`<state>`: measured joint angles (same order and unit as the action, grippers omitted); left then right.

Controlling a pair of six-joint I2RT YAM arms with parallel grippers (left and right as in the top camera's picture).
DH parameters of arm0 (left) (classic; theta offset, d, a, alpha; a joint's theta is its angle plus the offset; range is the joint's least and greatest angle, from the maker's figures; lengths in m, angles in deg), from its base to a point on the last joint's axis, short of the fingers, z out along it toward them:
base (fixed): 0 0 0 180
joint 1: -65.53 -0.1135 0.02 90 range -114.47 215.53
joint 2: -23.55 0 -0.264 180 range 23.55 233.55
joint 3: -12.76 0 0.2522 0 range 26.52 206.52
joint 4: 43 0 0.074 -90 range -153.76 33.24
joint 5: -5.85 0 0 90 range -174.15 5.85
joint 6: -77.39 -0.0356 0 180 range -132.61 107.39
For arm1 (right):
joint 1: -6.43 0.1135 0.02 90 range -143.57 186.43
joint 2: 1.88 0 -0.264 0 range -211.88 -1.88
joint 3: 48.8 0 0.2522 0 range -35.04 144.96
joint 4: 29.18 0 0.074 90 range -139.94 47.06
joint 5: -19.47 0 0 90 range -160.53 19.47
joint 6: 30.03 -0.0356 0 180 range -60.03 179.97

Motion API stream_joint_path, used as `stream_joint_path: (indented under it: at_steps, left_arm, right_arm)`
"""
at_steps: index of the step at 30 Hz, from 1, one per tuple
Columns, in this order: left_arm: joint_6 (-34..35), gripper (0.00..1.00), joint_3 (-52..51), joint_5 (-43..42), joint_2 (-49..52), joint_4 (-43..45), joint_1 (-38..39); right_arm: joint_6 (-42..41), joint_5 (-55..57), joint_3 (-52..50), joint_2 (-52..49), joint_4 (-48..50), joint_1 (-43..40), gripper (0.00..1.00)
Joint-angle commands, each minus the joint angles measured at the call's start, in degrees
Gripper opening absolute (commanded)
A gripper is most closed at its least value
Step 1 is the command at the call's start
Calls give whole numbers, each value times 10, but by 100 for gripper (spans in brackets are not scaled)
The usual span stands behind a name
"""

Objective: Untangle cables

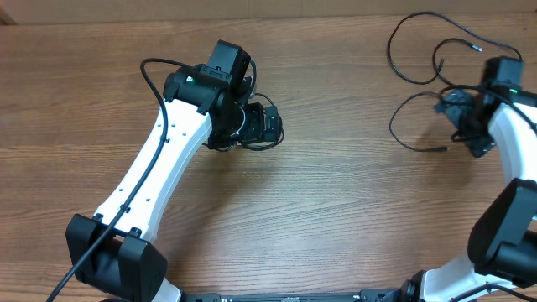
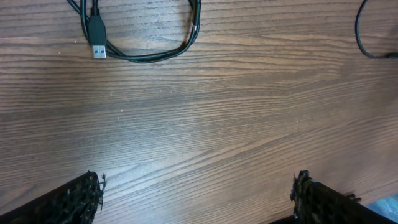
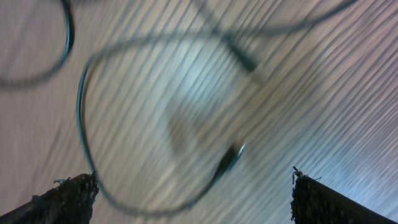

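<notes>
Wooden bench [image 1: 336, 210]: both jaws stood wide open, empty; I feared the cables [image 2: 96, 38] snagging my right arm [image 1: 512, 134].

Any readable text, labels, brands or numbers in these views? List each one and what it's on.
No readable text in any view.
USB plug on the cable: no marking legible.
Left arm and right arm: one green light each, no lettering visible.
Right wrist view: too blurred to read anything.
</notes>
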<state>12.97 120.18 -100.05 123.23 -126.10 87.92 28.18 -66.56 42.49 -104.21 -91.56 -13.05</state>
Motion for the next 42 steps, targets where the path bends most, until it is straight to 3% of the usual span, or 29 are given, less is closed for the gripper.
stream_joint_path:
  at_steps: [1,10,15,18,28,42]
  left_arm:
    - [4,100,1,-9,4,2,1]
    - [1,100,1,-19,4,-5,1]
    - [-14,100,1,-22,4,5,1]
    - [-18,99,1,-14,4,10,1]
    - [-18,100,1,91,4,12,1]
    - [-33,100,1,122,4,56,1]
  right_arm:
    - [-12,11,-3,-7,39,-31,100]
    - [-6,-27,-3,-7,37,-40,100]
    - [146,-177,-3,-7,15,-33,100]
    - [187,-238,-3,-7,9,-31,100]
    - [181,-227,-3,-7,-36,-30,100]
    - [181,-289,-3,-7,-41,-30,100]
